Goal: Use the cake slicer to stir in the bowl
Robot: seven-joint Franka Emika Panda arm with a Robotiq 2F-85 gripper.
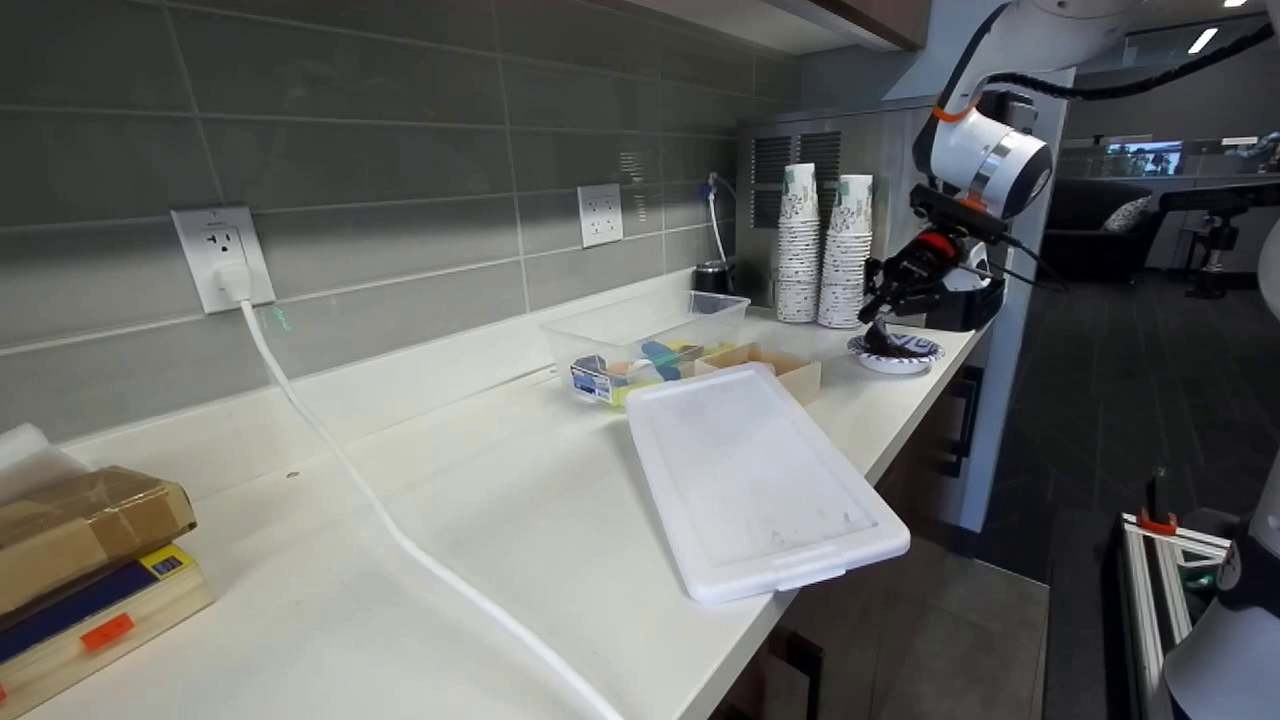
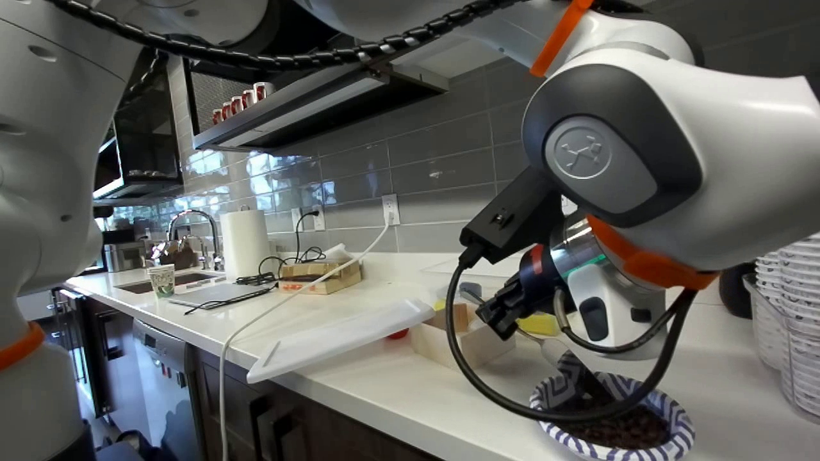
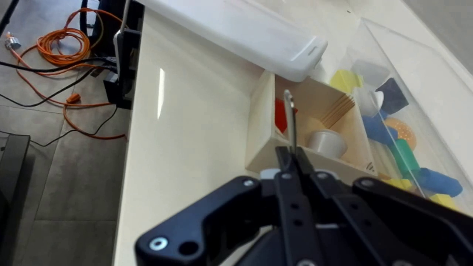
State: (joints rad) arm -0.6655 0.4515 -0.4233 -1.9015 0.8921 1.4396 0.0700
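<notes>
Glossy counter (image 1: 500, 470), slicer (image 2: 580, 378) in bowl (image 2: 681, 432) (zigzag-patterned)

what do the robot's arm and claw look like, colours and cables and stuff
The arm is glossy white and rounded, with orange bands and a dark grey cap bearing a round emblem. It carries a black ribbed cable and a smooth black cord. The claw is black, built of narrow bars with silvery screws; a red band shows near its base.
</notes>
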